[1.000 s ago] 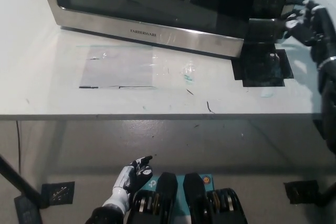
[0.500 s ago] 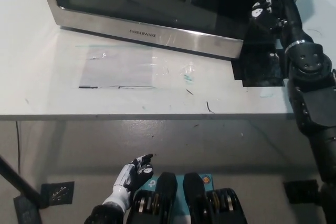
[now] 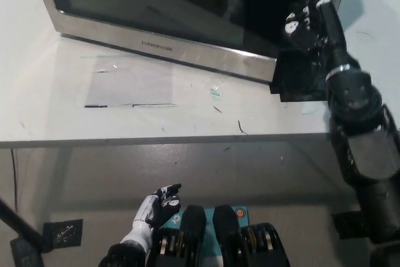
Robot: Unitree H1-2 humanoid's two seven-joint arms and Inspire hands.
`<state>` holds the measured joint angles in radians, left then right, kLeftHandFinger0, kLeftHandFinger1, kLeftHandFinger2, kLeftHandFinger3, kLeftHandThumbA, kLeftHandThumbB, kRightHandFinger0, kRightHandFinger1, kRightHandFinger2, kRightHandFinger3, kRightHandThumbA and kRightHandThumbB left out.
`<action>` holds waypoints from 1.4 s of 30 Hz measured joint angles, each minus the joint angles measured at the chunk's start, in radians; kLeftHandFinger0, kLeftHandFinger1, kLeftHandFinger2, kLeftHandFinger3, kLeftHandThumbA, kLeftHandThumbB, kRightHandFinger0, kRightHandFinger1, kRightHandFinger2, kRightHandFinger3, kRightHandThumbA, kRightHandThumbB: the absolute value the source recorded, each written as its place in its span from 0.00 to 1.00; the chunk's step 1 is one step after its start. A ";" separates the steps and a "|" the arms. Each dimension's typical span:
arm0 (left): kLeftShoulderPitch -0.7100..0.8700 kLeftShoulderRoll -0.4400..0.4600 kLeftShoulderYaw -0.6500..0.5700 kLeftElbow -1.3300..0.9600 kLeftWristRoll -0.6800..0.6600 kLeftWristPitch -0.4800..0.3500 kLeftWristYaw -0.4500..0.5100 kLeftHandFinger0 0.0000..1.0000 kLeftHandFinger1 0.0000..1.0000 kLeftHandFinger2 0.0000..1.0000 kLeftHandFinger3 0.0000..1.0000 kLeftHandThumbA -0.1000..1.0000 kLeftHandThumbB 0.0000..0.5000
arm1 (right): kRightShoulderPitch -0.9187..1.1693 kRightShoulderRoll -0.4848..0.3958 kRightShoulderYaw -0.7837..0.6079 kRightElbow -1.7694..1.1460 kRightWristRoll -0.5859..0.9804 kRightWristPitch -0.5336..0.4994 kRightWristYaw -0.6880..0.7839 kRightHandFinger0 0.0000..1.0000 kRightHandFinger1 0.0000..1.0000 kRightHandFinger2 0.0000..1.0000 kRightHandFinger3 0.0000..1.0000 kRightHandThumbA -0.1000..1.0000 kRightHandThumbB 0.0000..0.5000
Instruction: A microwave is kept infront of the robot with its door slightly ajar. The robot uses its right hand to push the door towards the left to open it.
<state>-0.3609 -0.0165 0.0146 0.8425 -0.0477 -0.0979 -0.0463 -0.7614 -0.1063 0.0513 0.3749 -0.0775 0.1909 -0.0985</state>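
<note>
Your black right hand (image 3: 305, 23) is raised at the right edge of the stainless-steel, dark-glass microwave door (image 3: 169, 14) at the far side of the white desk (image 3: 50, 104), fingers loosely curled, gripping nothing, placed to push leftward. Your white left hand (image 3: 159, 204) rests low, near, fingers apart.
</note>
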 measured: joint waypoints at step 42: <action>-0.001 -0.001 0.000 0.004 -0.001 0.001 0.000 0.90 0.88 0.89 0.74 0.28 0.59 | 0.568 0.128 0.201 -0.712 0.111 0.090 0.205 0.35 0.38 0.46 0.64 0.23 0.23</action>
<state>-0.3617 -0.0179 0.0144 0.8464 -0.0483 -0.0970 -0.0466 -0.1935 0.0221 0.2527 -0.3371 0.0332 0.2808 0.1060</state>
